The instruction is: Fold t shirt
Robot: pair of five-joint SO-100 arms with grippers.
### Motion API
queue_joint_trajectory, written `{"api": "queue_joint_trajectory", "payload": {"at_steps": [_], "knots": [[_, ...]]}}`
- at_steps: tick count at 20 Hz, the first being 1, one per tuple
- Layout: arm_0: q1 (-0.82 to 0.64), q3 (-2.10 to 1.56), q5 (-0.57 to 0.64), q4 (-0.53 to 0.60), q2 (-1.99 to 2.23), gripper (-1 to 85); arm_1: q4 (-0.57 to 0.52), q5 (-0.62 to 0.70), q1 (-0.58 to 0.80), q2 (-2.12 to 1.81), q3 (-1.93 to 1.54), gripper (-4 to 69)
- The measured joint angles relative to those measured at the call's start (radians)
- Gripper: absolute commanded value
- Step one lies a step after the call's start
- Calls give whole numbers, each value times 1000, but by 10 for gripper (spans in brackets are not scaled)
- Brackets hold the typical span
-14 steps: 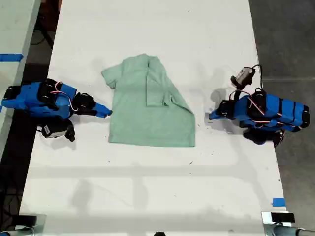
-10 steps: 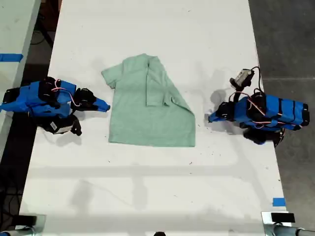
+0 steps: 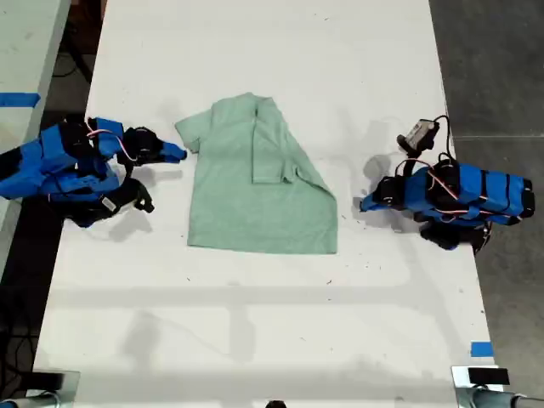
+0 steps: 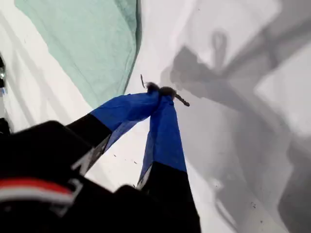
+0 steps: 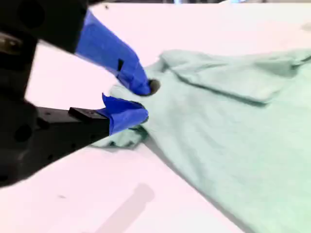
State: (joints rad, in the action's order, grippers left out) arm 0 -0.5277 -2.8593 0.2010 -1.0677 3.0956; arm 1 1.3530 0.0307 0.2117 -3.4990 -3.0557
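Observation:
The pale mint-green t shirt (image 3: 255,183) lies flat on the white table (image 3: 272,314), with the side toward the exterior view's right folded in over its middle. On the exterior view's left, my second gripper (image 3: 180,154) is nearly shut just beside the shirt's spread sleeve (image 3: 189,132). The second wrist view shows its blue fingertips (image 5: 137,81) a little apart against the sleeve's edge (image 5: 121,137), with my second gripper (image 5: 141,100) holding nothing. On the exterior view's right, my first gripper (image 3: 363,204) rests shut and empty on the table, a short way from the shirt's edge (image 4: 97,48); its tips (image 4: 163,94) meet.
A dark floor lies beyond the table's edge on the exterior view's right. Blue tape (image 3: 481,348) marks the near corner on that side. Another table with blue tape (image 3: 19,99) stands at the exterior view's left.
The arm on the exterior view's left has swung toward the far side of the table, bringing my second gripper from the shirt's side hem to the sleeve. The other arm has barely moved.

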Motion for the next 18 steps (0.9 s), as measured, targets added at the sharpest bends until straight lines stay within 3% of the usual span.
{"api": "queue_joint_trajectory", "payload": {"at_steps": [3, 5, 10, 11, 12, 14, 18], "knots": [[-287, 339, 321, 37, -652, 218, 0, 0, 0, 0, 0, -8], [-422, 491, 443, 57, -971, 217, 0, 0, 0, 0, 0, -8], [-538, 726, 449, 63, -1379, 190, 0, 0, 0, 0, 0, -8], [-541, 744, 449, 66, -1408, 123, 0, 0, 0, 0, 0, -8], [-543, 769, 449, 67, -1434, -1, 0, 0, 0, 0, 0, -8], [-548, 842, 453, 69, -1520, -2, 0, 0, 0, 0, 0, -8], [-526, 977, 448, -31, -1539, -2, 0, 0, 0, 0, 0, -8]]}}
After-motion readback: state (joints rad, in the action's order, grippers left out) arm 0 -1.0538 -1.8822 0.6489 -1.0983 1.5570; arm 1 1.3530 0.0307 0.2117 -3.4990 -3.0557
